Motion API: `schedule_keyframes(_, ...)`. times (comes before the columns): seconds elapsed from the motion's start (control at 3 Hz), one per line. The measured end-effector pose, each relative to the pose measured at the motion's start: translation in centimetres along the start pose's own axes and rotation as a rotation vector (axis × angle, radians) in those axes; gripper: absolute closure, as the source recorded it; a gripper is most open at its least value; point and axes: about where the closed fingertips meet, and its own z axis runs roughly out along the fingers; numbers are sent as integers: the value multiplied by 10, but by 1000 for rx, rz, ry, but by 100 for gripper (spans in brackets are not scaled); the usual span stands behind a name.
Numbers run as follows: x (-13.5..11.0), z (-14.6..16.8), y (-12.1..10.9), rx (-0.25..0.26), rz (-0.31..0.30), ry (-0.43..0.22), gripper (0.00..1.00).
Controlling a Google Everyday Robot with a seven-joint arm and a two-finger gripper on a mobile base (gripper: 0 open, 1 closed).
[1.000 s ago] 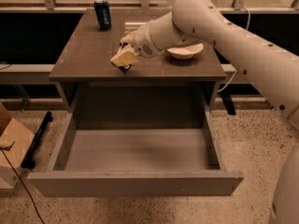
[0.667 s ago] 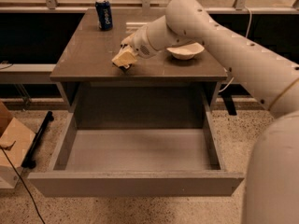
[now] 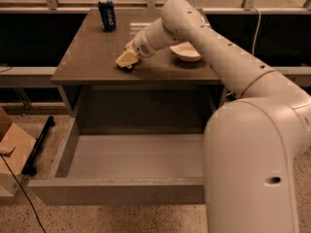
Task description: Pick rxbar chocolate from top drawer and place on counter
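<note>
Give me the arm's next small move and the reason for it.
Probably lift the gripper straight up off the glossy grey-brown counter. It rests low on that top, beside the white bowl, and the wide grey top drawer stands open with no black-wrapped rxbar chocolate showing on its floor, so the bar is likely under the gripper.

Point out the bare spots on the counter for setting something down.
Bare: front-left of the counter, between the can and the front edge, left of the hand; also the front strip right of the hand, below the bowl. Crowded: the middle, where hand, arm and bowl sit close.
</note>
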Motion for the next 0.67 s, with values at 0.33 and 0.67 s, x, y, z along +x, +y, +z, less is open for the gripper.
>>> schedule_keyframes(0.33,2,12,-10,-28,20,18,27)
schedule_keyframes(0.67,1,11,-10,-28,20,18,4)
